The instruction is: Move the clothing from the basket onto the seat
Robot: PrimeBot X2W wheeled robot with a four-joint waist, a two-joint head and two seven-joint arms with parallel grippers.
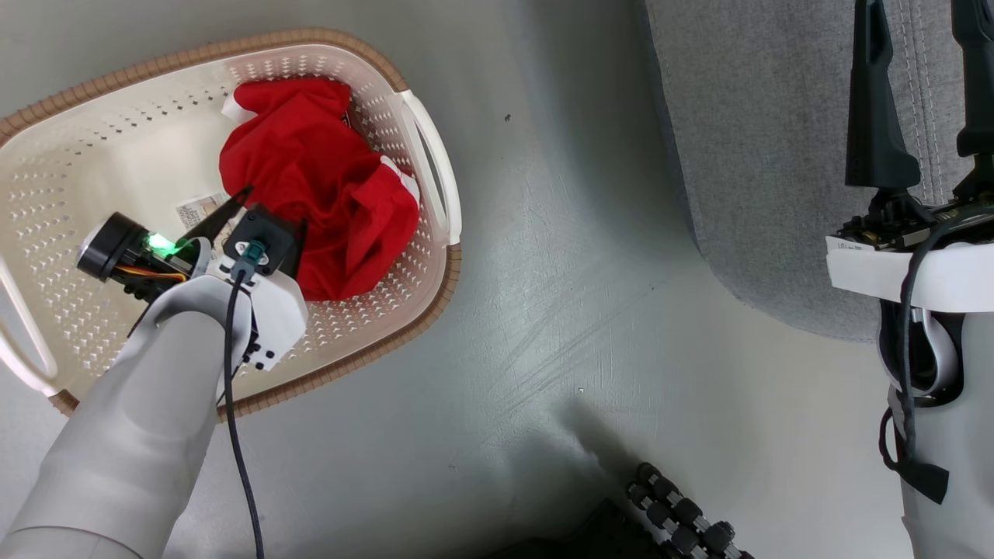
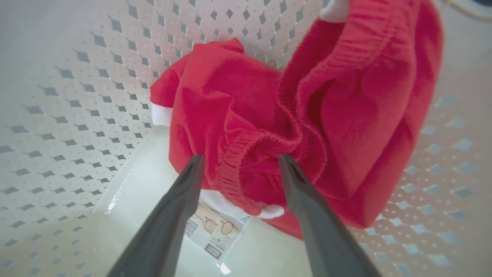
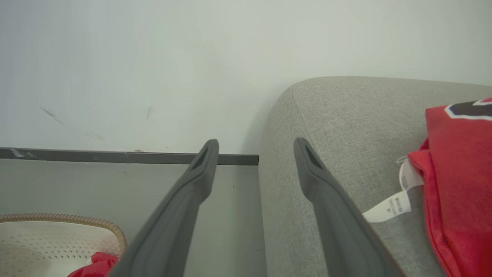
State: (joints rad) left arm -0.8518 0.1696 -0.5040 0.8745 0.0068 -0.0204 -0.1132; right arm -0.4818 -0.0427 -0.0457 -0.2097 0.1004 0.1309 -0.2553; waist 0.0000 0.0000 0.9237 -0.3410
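A crumpled red garment (image 1: 318, 178) with white trim lies in the right half of the cream perforated basket (image 1: 93, 140) on the floor. My left gripper (image 1: 264, 210) reaches down into the basket at the garment's near edge. In the left wrist view it (image 2: 240, 157) is open, its fingers standing either side of a red elastic hem (image 2: 246, 150) without closing on it. My right gripper (image 1: 920, 46) hangs open and empty over the grey sofa (image 1: 776, 155). Another red jersey (image 3: 461, 173) with a white tag (image 3: 388, 209) lies on the sofa (image 3: 346, 127).
A label sticker (image 2: 215, 231) shows on the bare basket bottom under the left fingers. Grey floor (image 1: 559, 272) separates basket and sofa. My base's black rollers (image 1: 683, 512) sit at the lower middle. A pale wall with a dark baseboard (image 3: 115, 156) stands behind.
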